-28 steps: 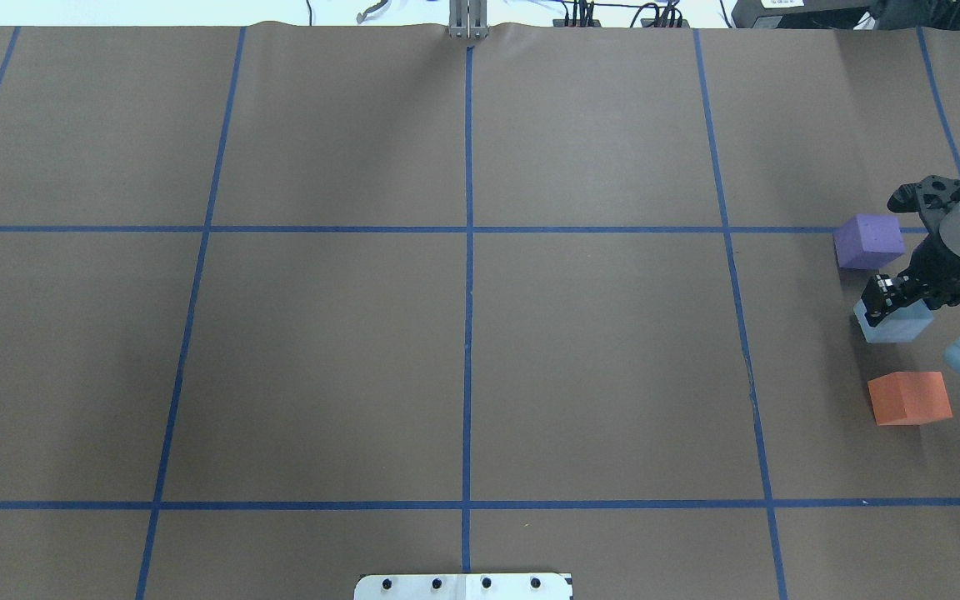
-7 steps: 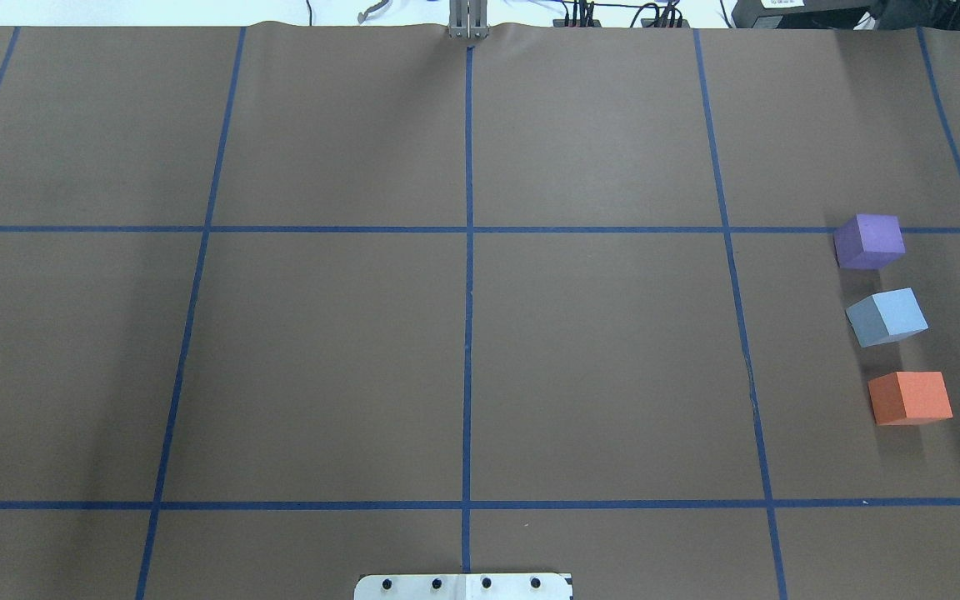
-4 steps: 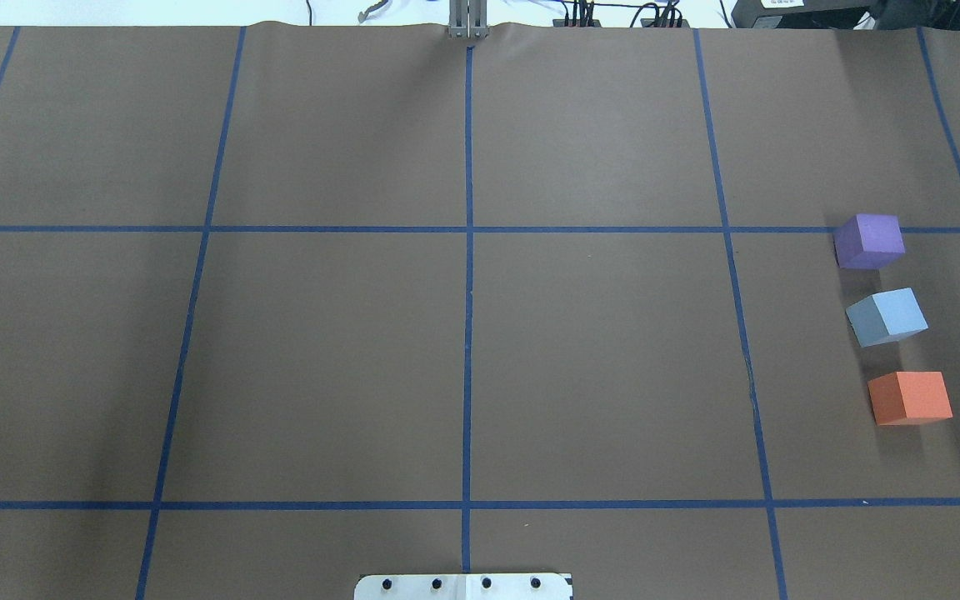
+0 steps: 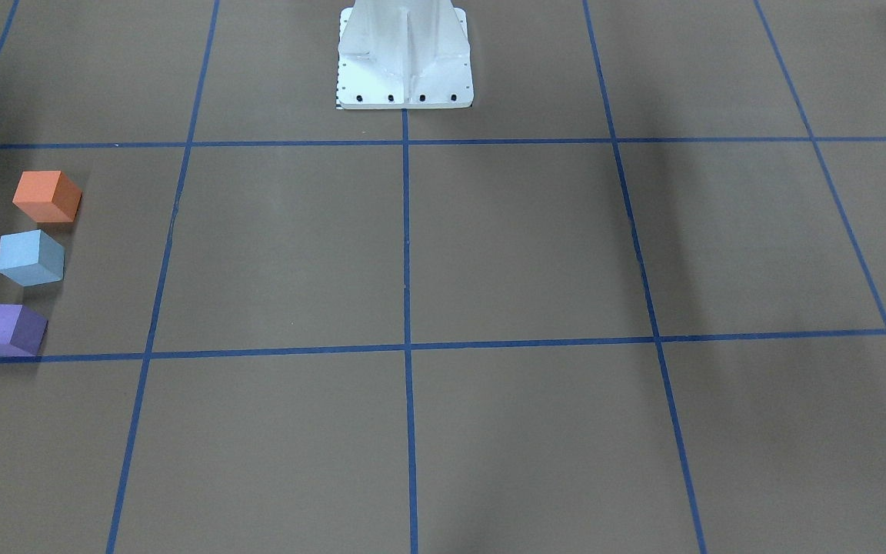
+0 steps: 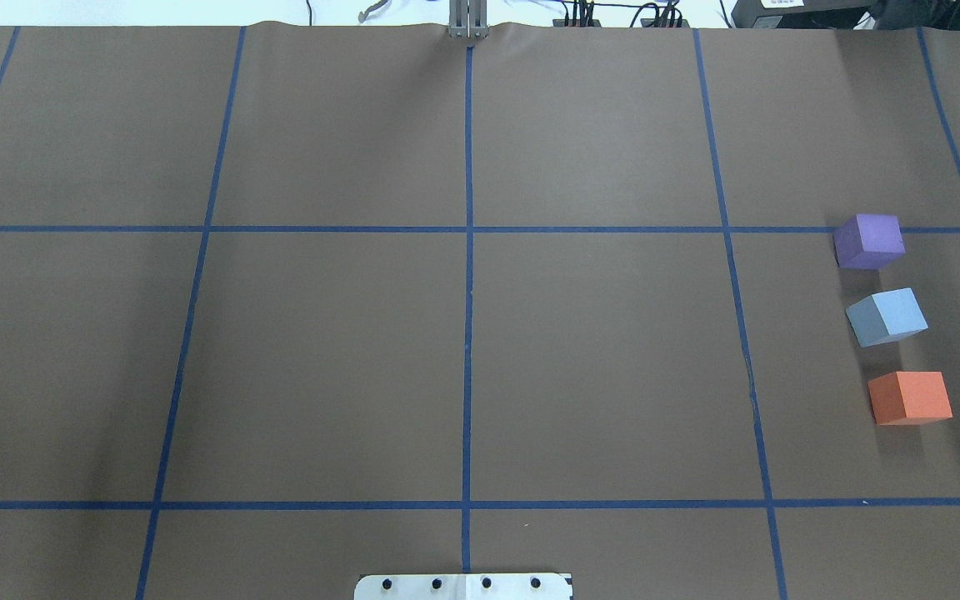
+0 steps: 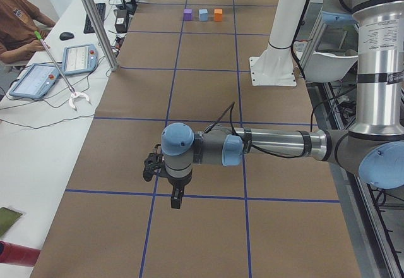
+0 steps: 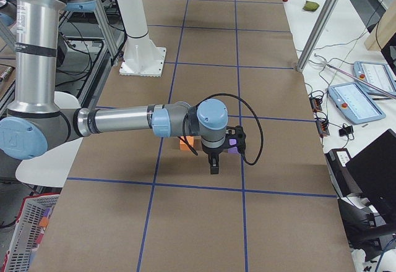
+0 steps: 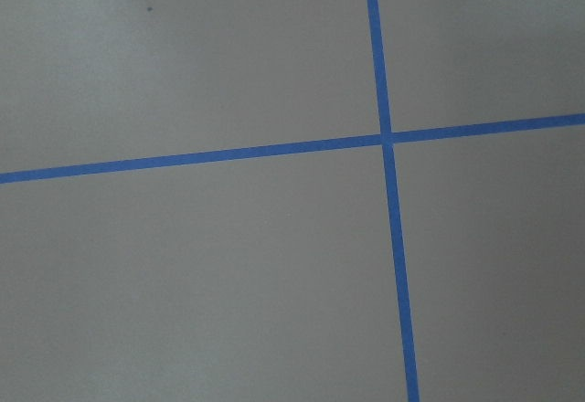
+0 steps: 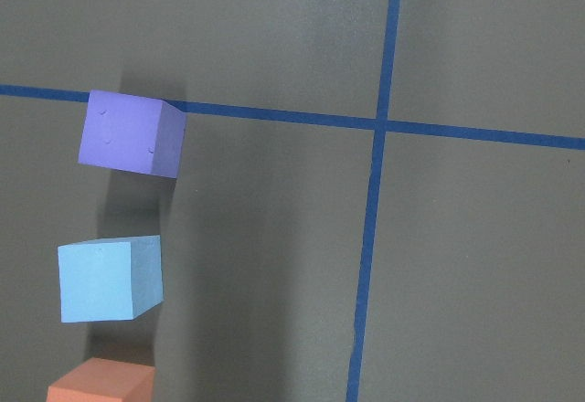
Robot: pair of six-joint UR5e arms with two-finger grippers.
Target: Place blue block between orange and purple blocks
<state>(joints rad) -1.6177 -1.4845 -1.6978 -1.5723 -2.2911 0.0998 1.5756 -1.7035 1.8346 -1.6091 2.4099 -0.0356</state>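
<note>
The blue block (image 5: 887, 317) rests on the brown table between the purple block (image 5: 868, 242) and the orange block (image 5: 910, 397), in a line at the table's right end, each apart from the others. The front view shows the same row: orange (image 4: 46, 196), blue (image 4: 30, 258), purple (image 4: 7, 329). The right wrist view looks down on all three from above. My right gripper (image 7: 213, 167) hangs above the table beside the blocks, touching none. My left gripper (image 6: 177, 199) hangs over bare table at the other end. Both show only in side views, so I cannot tell whether they are open or shut.
Blue tape lines divide the brown table (image 5: 463, 333) into a grid. The white robot base plate (image 4: 404, 61) stands at the table's near middle edge. An operator (image 6: 19, 25) sits at a side desk with tablets and a grabber stick.
3.8 s ago my right gripper stood over the blue block; it has since left the overhead view. Over the last second the blocks have not moved.
</note>
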